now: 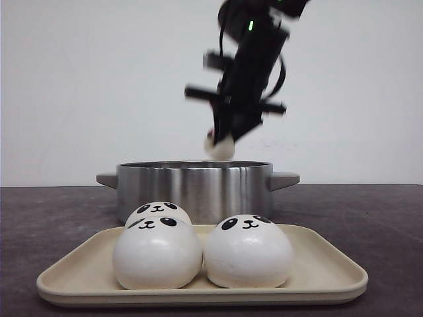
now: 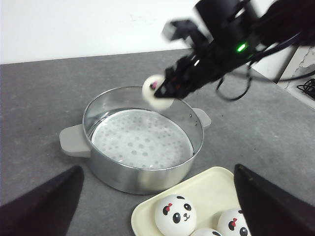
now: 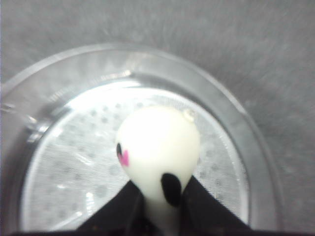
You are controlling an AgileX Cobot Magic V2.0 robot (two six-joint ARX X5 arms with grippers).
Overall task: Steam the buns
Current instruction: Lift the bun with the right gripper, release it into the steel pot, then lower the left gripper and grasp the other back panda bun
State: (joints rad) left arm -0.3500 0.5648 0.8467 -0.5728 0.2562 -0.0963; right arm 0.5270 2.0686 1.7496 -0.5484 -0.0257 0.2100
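Note:
My right gripper (image 1: pixel 221 144) is shut on a white panda bun (image 3: pixel 157 142) and holds it squeezed above the steel steamer pot (image 1: pixel 193 185). The held bun also shows in the left wrist view (image 2: pixel 156 91), over the pot's far rim. The pot's perforated white liner (image 2: pixel 140 138) is bare. Three panda buns sit on the cream tray (image 1: pixel 324 264): one front left (image 1: pixel 157 253), one front right (image 1: pixel 248 252), one behind (image 1: pixel 158 211). My left gripper (image 2: pixel 157 206) is open and empty, its dark fingers (image 2: pixel 42 206) spread wide above the tray's corner.
The pot has grey side handles (image 2: pixel 74 141). The tray (image 2: pixel 206 184) lies just in front of the pot on the dark grey table (image 1: pixel 370 218). A white wall stands behind. Cables (image 2: pixel 307 86) lie at the table's far right.

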